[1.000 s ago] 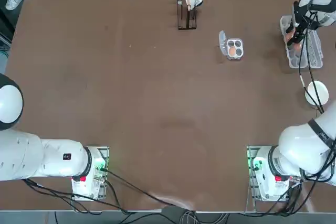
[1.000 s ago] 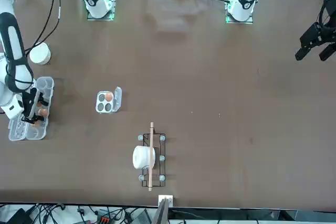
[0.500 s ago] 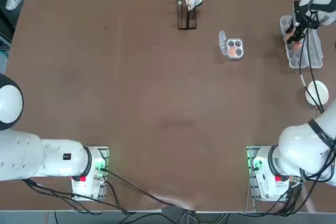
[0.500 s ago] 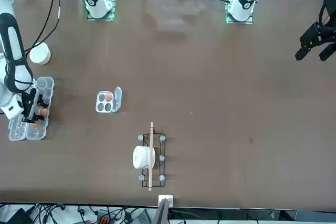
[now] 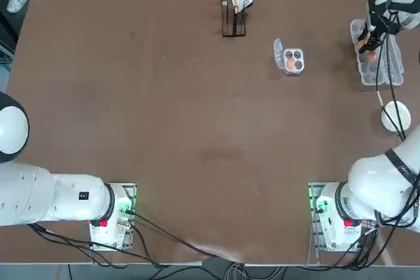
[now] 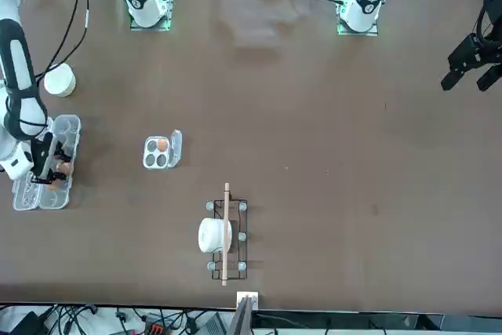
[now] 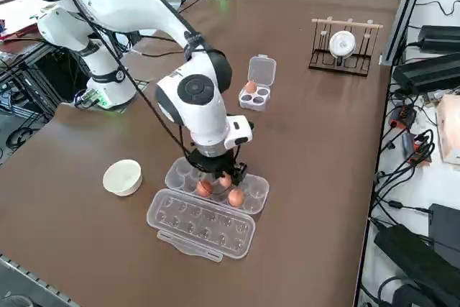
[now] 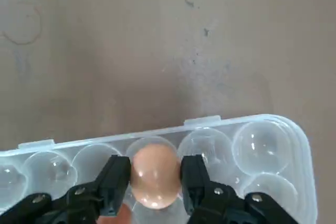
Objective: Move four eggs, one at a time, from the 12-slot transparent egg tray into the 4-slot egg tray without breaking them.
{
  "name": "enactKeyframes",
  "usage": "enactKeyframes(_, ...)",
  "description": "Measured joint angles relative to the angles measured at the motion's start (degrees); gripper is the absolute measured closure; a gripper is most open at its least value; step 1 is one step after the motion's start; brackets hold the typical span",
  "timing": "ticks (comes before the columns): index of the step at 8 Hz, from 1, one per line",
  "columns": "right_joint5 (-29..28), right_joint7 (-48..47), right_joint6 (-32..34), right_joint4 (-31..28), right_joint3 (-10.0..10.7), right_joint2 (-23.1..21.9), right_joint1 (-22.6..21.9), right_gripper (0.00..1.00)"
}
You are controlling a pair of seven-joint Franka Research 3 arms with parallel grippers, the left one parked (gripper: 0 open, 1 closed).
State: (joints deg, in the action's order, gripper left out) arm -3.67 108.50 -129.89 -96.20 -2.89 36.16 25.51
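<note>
The 12-slot transparent egg tray (image 5: 380,63) lies open at the table's right edge, with its lid (image 7: 201,224) folded flat beside the cups. My right gripper (image 8: 155,171) stands low over the tray (image 8: 252,145), shut on one brown egg (image 8: 154,182) that sits at a cup of the row. In the right side view the gripper (image 7: 223,175) has two more eggs (image 7: 205,188) (image 7: 235,197) in cups just beside it. The 4-slot egg tray (image 5: 295,61) lies nearer the table's middle with one egg (image 5: 289,63) in a cup and its lid flap open.
A round white bowl (image 5: 396,116) stands on the table just on the robot's side of the long tray. A dark wire rack with a white roll (image 5: 235,4) stands at the far edge. Brown tabletop (image 5: 197,129) stretches between the trays.
The right gripper's fingers have closed in from wide apart onto an egg in the long tray. The wrist has shifted slightly over the tray.
</note>
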Motion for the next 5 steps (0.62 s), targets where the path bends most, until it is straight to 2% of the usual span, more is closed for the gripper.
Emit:
enactKeyframes(3, -0.1, -3.7, 7.0, 3.7, -0.1, -0.6, -0.2, 0.43)
enactKeyframes(5, -0.1, -9.7, 12.7, 4.1, -0.6, -2.9, -0.5, 0.43)
